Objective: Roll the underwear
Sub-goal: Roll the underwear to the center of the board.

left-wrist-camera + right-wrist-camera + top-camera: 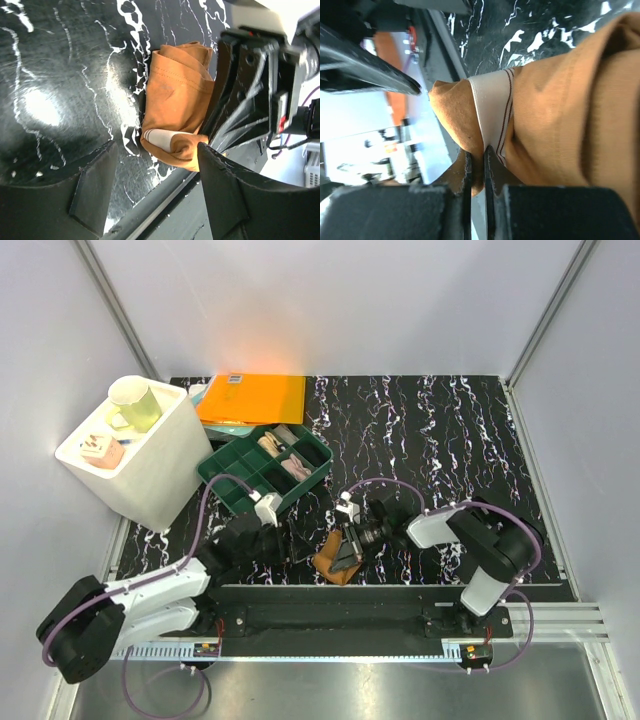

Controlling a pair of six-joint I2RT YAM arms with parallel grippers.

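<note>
The brown underwear [328, 560] lies bunched and partly rolled at the near edge of the black marbled mat. It also shows in the left wrist view [177, 95] and the right wrist view [560, 100]. My right gripper [347, 552] is shut, pinching the fabric at its pale waistband [492, 100]; the pinch shows in the right wrist view [475, 156]. My left gripper [283, 540] is open just left of the roll, and its view [156, 157] shows the rolled end a little beyond the fingertips. The black underwear is not visible.
A green divided organizer [222, 486] holding folded items stands behind the left arm. An orange folder [252, 398] lies at the back. A white bin [165, 465] with a green mug [135, 403] stands at the left. A metal rail [350, 600] runs along the mat's near edge.
</note>
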